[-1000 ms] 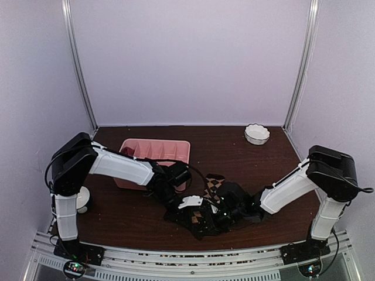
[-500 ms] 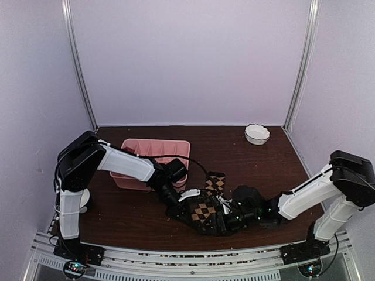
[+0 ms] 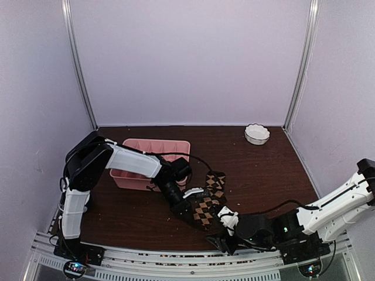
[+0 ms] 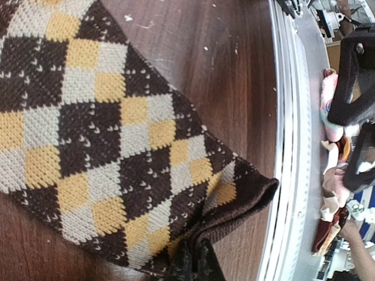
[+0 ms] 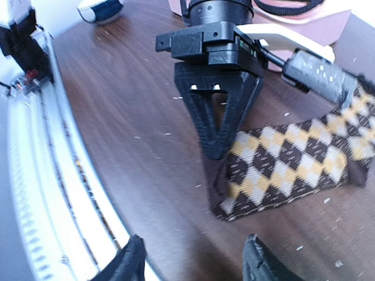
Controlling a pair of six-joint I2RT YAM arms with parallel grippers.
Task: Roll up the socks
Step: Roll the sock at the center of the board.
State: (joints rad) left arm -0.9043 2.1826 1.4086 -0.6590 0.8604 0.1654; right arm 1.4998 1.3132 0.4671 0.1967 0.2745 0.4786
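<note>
Right wrist, more clearly than top external, shows left gripper [image 5: 214, 153] pinching checkered sock [image 5: 293, 164].

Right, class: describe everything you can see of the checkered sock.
The checkered sock is knitted fabric, a diamond pattern of dark brown, cream and mustard yellow with a plain brown hem. It lies mostly flat and unrolled on the dark wooden table, near its front edge. The left pincer is shut on the hem, pinching it; the open right pincer stands clear.
</note>
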